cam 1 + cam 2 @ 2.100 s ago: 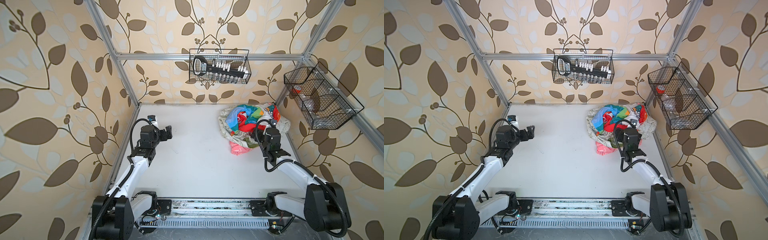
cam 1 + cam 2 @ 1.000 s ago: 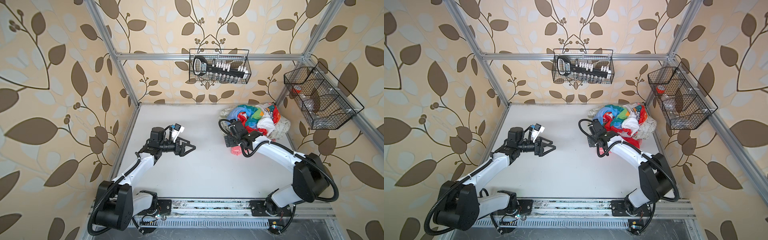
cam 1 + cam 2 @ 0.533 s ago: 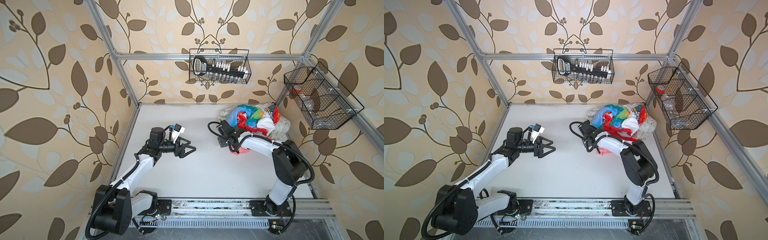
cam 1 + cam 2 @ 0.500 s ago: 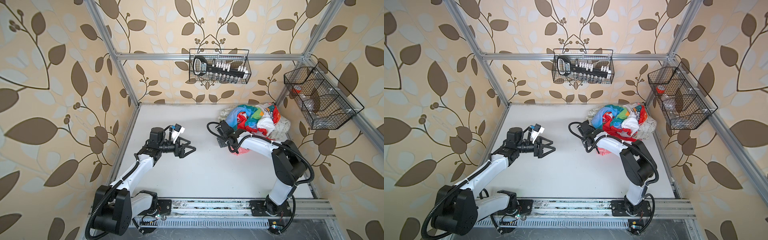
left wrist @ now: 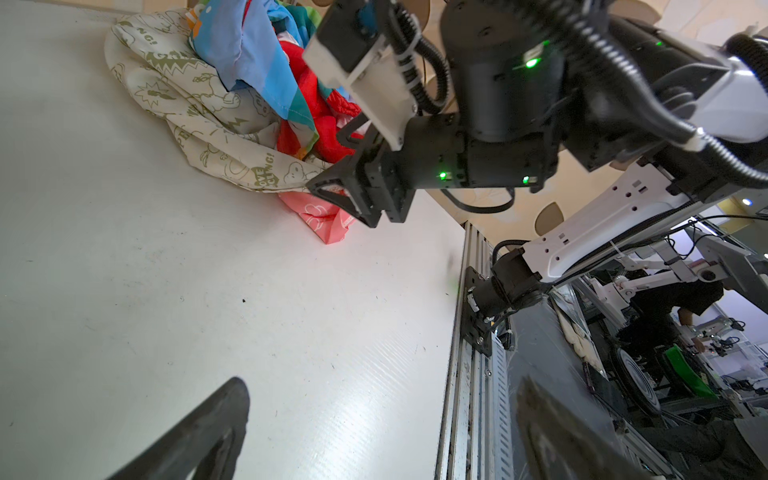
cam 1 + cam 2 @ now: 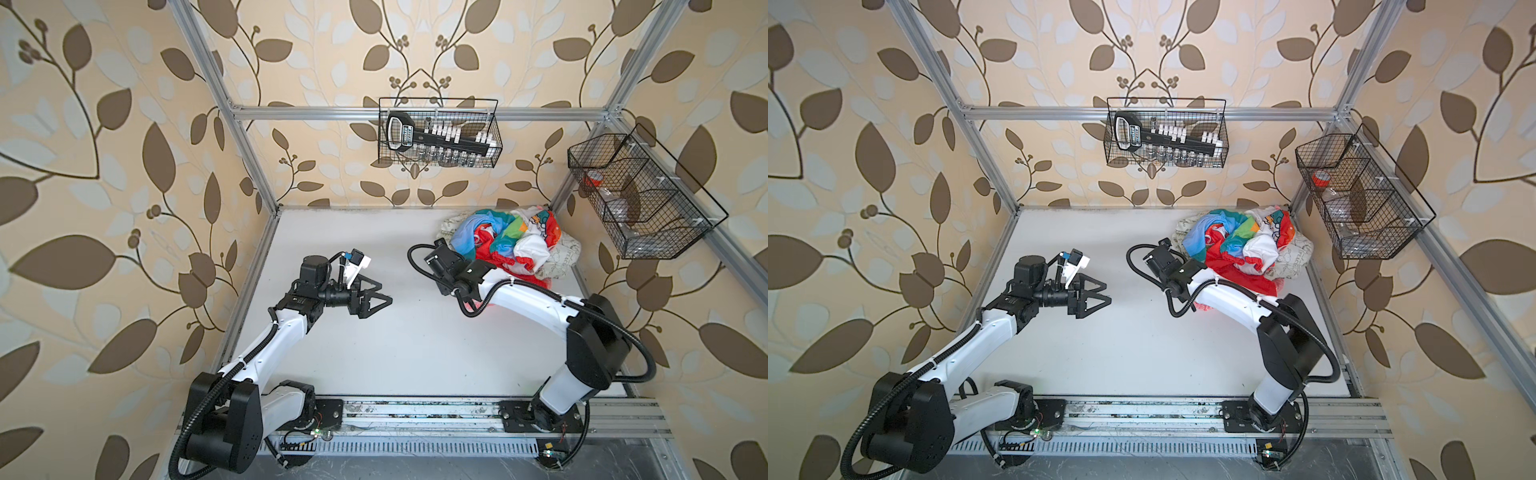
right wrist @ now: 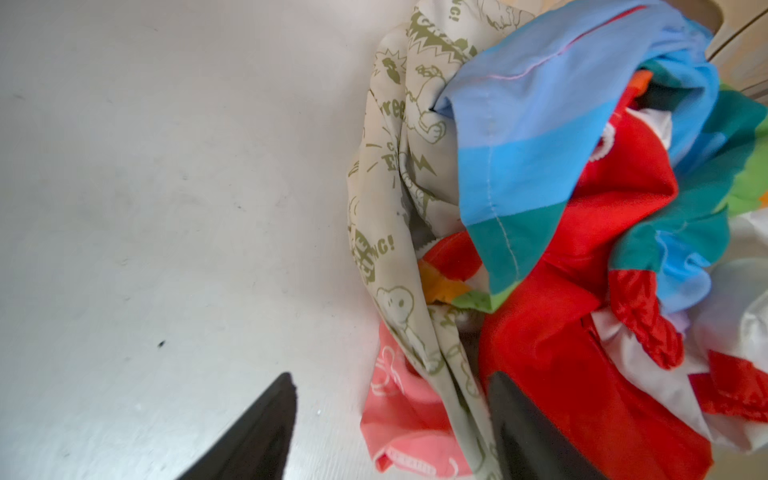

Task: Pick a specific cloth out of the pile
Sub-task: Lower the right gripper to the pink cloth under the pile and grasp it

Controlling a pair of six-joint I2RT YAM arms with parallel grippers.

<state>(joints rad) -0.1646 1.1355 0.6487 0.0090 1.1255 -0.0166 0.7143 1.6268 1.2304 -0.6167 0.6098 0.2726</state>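
The pile (image 6: 511, 241) (image 6: 1241, 245) sits at the back right of the white table. A blue rainbow-striped cloth (image 7: 540, 166) lies on top of it and a cream printed cloth (image 7: 399, 208) is on its side. The cloth (image 7: 399, 415) (image 5: 324, 216), coral-pink with white outlines, pokes out from under the cream one at the pile's near left edge. My right gripper (image 7: 390, 432) (image 5: 332, 197) is open, low on the table, its fingers on either side of this coral corner. In both top views its jaws are hidden under the wrist (image 6: 446, 266). My left gripper (image 6: 384, 301) (image 5: 380, 386) hangs open and empty over mid-table.
A wire basket (image 6: 438, 133) with a tool set hangs on the back wall. Another wire basket (image 6: 640, 199) hangs on the right wall, close above the pile. Aluminium posts frame the cell, and a rail (image 6: 415, 419) runs along the front edge.
My right wrist has shifted slightly left along the pile's near edge, and its elbow has swung in over the table. The left arm has swung in toward mid-table.
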